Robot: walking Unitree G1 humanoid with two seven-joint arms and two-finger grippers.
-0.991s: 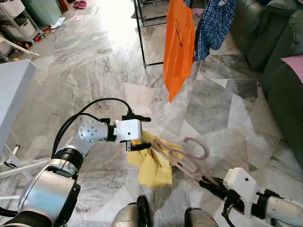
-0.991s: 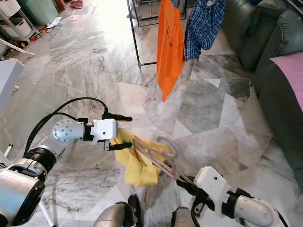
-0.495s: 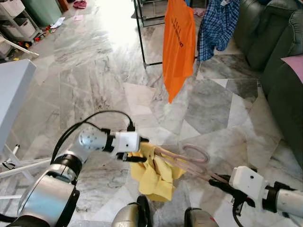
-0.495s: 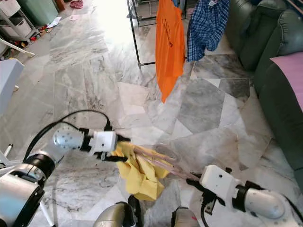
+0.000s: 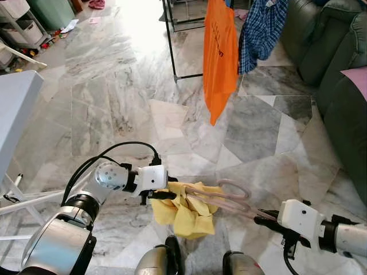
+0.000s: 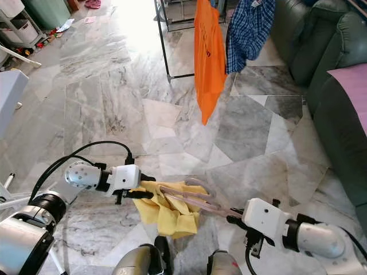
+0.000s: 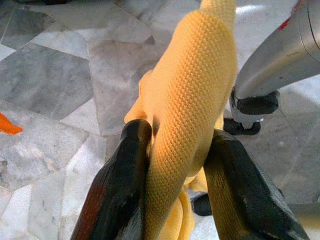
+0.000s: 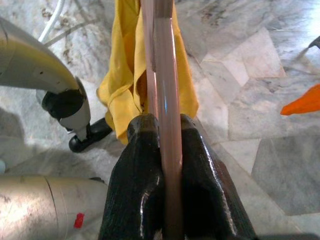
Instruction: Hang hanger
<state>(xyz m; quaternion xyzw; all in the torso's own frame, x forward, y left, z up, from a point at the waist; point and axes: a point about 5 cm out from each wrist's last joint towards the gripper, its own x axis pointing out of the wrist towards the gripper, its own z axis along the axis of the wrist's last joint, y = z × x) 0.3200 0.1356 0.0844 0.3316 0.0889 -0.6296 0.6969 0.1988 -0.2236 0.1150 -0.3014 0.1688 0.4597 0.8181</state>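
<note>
Ahead of you, grey-veined marble floor (image 5: 114, 97), strong glare at the far end. Black clothes rack (image 5: 171, 40) stands there; orange garment (image 5: 221, 57) and blue plaid shirt (image 5: 261, 28) hang side by side from it. Dark green sofa (image 5: 338, 63) along your right, pink cushion (image 5: 358, 77) on it. White table edge (image 5: 17, 114) at your left. Storage shelves (image 5: 14, 26) in the far left corner.

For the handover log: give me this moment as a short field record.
left gripper: jaws shut on yellow garment
right gripper: jaws shut on pink hanger
garment: draped on the hanger, held above the marble floor
rack: ahead, holding orange shirt and blue plaid shirt
sofa: on the robot's right
</note>
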